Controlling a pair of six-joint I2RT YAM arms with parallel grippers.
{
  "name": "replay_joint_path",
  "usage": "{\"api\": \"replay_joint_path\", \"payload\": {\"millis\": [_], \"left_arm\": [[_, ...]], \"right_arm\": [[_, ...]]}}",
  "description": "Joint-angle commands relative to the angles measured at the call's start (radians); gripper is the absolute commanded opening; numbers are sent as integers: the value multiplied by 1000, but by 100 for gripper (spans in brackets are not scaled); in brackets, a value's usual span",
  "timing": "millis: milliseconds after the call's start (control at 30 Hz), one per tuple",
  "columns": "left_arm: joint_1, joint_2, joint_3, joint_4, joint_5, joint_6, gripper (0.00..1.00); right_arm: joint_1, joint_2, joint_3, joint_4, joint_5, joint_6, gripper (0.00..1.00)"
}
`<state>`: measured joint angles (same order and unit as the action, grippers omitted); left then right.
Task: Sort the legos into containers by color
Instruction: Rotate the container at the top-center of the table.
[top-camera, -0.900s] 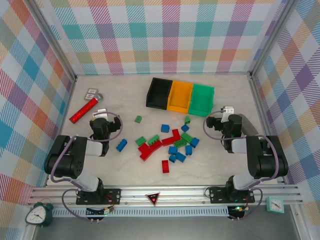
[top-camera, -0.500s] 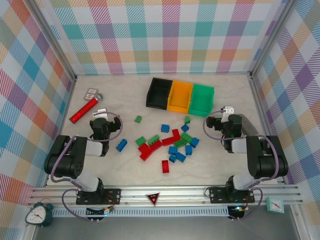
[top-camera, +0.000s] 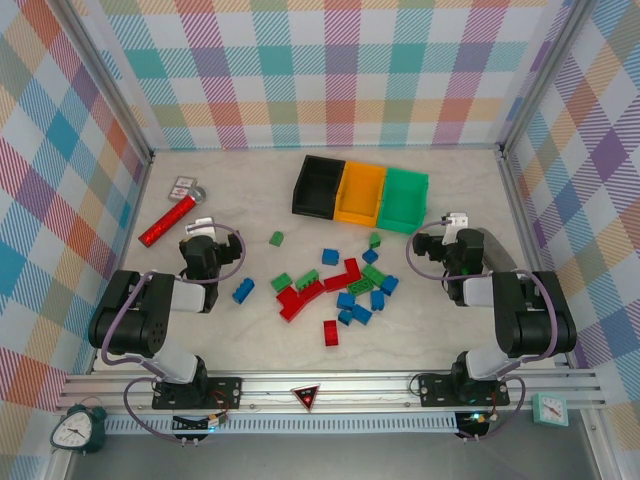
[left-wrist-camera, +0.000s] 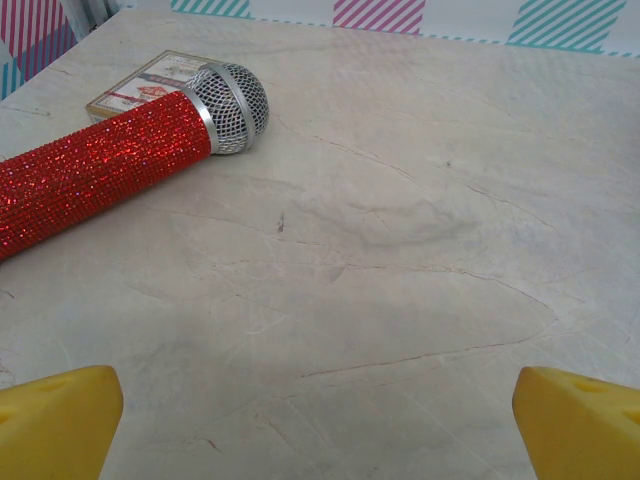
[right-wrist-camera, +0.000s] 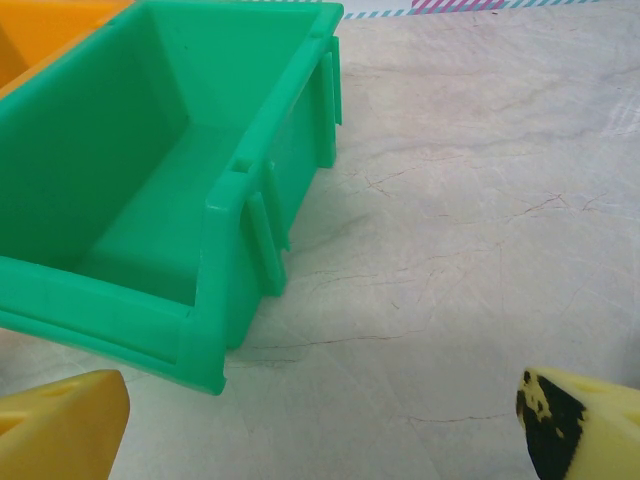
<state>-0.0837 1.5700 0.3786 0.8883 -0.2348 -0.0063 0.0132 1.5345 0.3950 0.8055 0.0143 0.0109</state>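
Red, green and blue legos lie scattered mid-table: a green one (top-camera: 276, 238), a blue one (top-camera: 243, 290), long red ones (top-camera: 300, 296), a blue cluster (top-camera: 355, 305) and a lone red one (top-camera: 330, 332). Behind them stand the black bin (top-camera: 318, 186), orange bin (top-camera: 361, 193) and green bin (top-camera: 405, 198), all empty as far as I can see. My left gripper (top-camera: 200, 226) rests low at the left, open over bare table (left-wrist-camera: 320, 430). At the right my right gripper (top-camera: 455, 220) is open too (right-wrist-camera: 320, 430), just right of the green bin (right-wrist-camera: 160, 180).
A red glittery microphone (left-wrist-camera: 100, 170) lies ahead-left of the left gripper, its mesh head against a small card box (left-wrist-camera: 140, 85). A corner of the orange bin (right-wrist-camera: 40, 30) shows beyond the green one. Plaid walls enclose the table on three sides.
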Motion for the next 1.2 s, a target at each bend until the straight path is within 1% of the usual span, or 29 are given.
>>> {"api": "replay_joint_path", "payload": {"millis": [0,133,200,267,367,433,500,567,600,667,767,833,867,933,967,1033,1100,1167], "left_arm": [[-4,8,20,-5,10,11,100],[-4,4,17,2,7,13,100],[-4,-26,35,-53,0,11,100],[-7,-92,74,-176,-9,10,100],[-10,-192,134,-351,-16,6,100],[-10,-247,186,-465,2,-48,100],[-10,-276,264,-598,83,-92,100],[-10,-266,376,-757,178,-167,100],[-10,-247,427,-817,226,-200,100],[-10,-177,541,-915,375,-234,100],[-14,-54,675,-974,557,-315,100],[-29,44,782,-1030,613,-354,100],[-42,102,849,-1069,630,-352,100],[-75,211,987,-1149,655,-330,96],[-96,275,1070,-1219,654,-313,94],[-133,402,1247,-1347,615,-271,91],[-167,539,1443,-1496,553,-225,88],[-186,657,1600,-1600,503,-195,86]], "right_arm": [[-4,-4,22,3,-6,9,99],[-3,-18,15,8,-28,-1,99],[-3,-53,38,-64,-38,-5,99],[-2,-124,86,-223,-30,-5,99],[-2,-219,134,-356,-28,18,99],[-3,-271,165,-441,-34,61,99],[-3,-307,214,-554,-64,118,99],[-3,-317,290,-714,-115,181,99],[-3,-313,321,-778,-147,201,99],[-2,-294,382,-906,-217,245,99],[-2,-261,425,-1029,-311,307,99],[-3,-251,430,-1077,-363,345,99],[-1,-250,427,-1094,-392,359,99],[2,-259,416,-1125,-414,382,99],[6,-269,406,-1139,-418,393,99],[17,-297,387,-1165,-419,406,99],[28,-337,367,-1194,-412,411,99],[36,-380,354,-1229,-399,412,99]]}}
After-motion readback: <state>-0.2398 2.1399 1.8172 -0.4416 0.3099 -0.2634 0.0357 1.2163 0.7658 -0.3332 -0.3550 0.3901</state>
